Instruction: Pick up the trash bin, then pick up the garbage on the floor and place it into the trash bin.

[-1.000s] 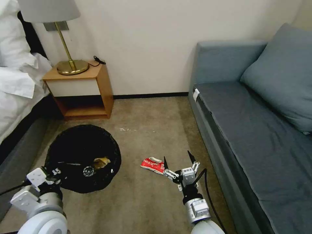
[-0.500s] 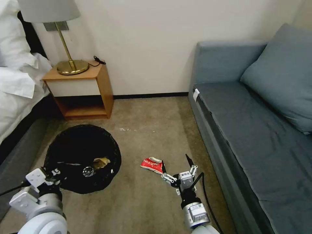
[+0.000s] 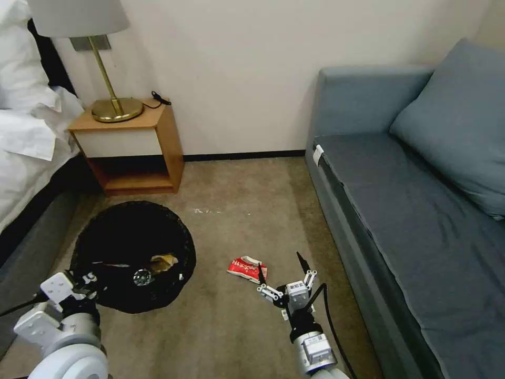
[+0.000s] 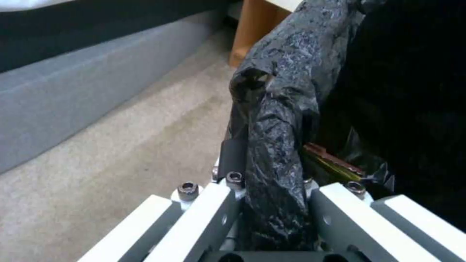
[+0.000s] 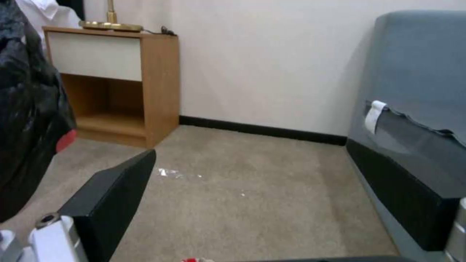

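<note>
Nearest, the left gripper (image 3: 87, 280) is clamped on the bag-covered rim of the bin (image 3: 134, 252), which is held beside the bed (image 3: 26, 158); a gold wrapper (image 3: 163, 261) is seen inside. The right gripper (image 3: 279, 271) is spread wide well above the carpet (image 3: 236, 210), with the red packet (image 3: 244, 267) down below. Farther back, a nightstand (image 3: 134, 150) and sofa (image 3: 421, 200) are set against the wall.

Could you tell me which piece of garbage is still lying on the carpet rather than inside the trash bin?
The red-and-white packet, on the carpet below the open right end effector. The gold-brown wrapper already lies inside the trash bin.
</note>
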